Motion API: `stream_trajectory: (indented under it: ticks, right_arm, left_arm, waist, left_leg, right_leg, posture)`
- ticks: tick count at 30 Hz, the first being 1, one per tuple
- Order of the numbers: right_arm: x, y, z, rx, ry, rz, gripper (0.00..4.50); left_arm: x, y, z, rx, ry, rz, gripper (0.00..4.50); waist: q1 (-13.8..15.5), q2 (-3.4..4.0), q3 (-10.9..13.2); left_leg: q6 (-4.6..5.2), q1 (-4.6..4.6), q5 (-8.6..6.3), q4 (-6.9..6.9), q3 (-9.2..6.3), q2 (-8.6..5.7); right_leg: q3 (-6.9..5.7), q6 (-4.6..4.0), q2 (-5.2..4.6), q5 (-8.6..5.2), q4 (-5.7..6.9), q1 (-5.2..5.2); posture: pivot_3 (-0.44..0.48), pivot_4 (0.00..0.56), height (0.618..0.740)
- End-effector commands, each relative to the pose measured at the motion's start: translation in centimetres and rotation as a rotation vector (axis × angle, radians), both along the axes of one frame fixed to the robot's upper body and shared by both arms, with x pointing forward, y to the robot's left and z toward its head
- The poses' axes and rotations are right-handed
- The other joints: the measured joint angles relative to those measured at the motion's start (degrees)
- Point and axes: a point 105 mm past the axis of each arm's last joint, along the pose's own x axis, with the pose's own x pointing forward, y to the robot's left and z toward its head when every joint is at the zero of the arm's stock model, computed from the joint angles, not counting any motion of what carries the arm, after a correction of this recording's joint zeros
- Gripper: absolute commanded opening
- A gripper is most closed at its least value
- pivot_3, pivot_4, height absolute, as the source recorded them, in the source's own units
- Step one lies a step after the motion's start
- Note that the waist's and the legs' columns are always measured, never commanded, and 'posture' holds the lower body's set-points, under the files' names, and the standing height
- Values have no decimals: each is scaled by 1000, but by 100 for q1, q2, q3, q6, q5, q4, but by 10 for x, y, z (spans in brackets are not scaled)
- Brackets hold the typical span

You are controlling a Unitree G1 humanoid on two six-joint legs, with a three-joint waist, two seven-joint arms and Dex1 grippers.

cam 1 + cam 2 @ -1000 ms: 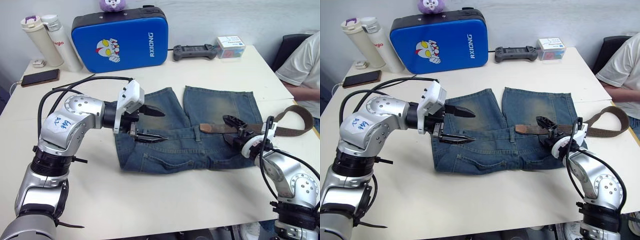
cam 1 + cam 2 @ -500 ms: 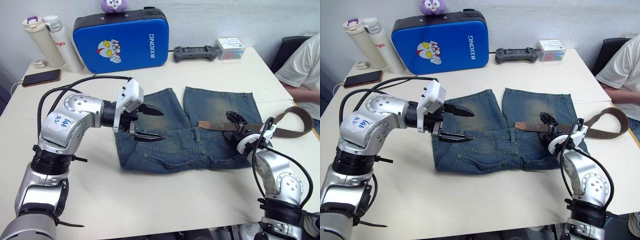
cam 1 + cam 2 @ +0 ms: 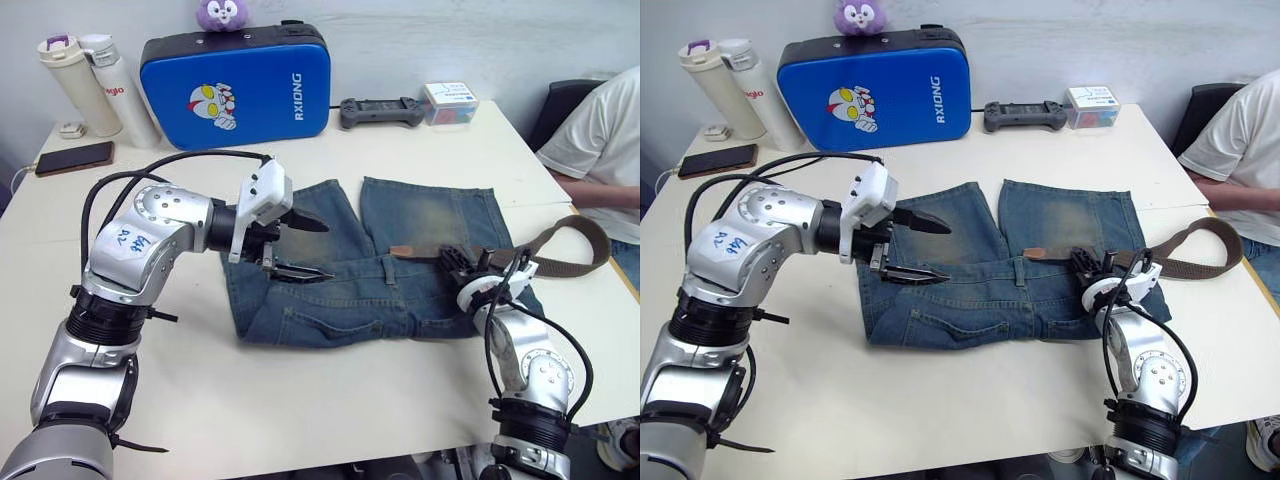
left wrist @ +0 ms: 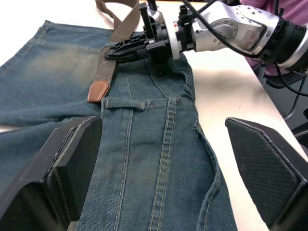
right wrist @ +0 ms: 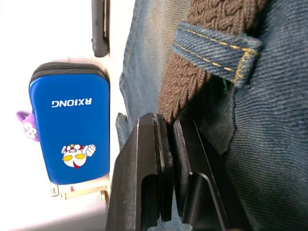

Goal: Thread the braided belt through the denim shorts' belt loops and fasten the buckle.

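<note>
The denim shorts (image 3: 430, 215) lie flat in the middle of the white table. The braided belt (image 3: 575, 250) runs from its tan leather tip (image 3: 400, 251) on the waistband rightward, then curves out past the shorts toward the table's edge. In the right wrist view it passes under one of the belt loops (image 5: 216, 50). My right gripper (image 3: 447, 260) is shut on the belt just right of the tan tip. My left gripper (image 3: 325, 250) hovers open over the left part of the shorts, nothing between its fingers (image 4: 62, 163). Another loop (image 4: 125, 103) lies just beyond the tip. The buckle is out of view.
A blue hard case (image 3: 235, 80) stands at the back, with two bottles (image 3: 75, 85) and a phone (image 3: 73, 158) at the back left. A game controller (image 3: 380, 112) and small box (image 3: 450, 103) sit behind the shorts. A person (image 3: 600, 140) sits at the table's right side.
My right gripper has gone from open to shut on the belt, a little further left along it. The left arm holds still; the camera has shifted slightly.
</note>
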Motion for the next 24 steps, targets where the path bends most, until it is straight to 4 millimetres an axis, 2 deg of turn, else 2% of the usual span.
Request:
stream_trajectory:
  ticks: [1,8,17,24]
  right_arm:
    - [-10,-13,-1,36,-39,21,100]
    - [-24,-26,19,63,-171,72,100]
    - [-32,-38,28,150,-279,40,100]
    - [-41,-20,18,-73,-269,183,100]
  left_arm:
    - [-1,0,8,9,-54,-15,4500]
    - [-1,-1,6,15,-55,-17,4500]
    - [-1,1,7,22,-56,-14,4500]
    - [-1,3,7,31,-56,-15,4500]
  waist:
    - [13,11,7]
    - [44,61,37]
    - [24,95,57]
    - [34,97,58]
  left_leg:
    - [0,-1,0,0,0,0]
    - [3,-18,-1,-10,0,-2]
    - [3,-20,-1,-16,2,-1]
    - [3,-22,-1,-16,2,-2]
  right_leg:
    - [1,0,-1,0,0,-1]
    - [0,0,-4,0,-1,-12]
    - [3,0,-2,0,1,-21]
    - [3,0,-4,0,-1,-19]
  posture:
    - [0,150,740]
    - [0,150,740]
    - [0,150,740]
    - [0,150,740]
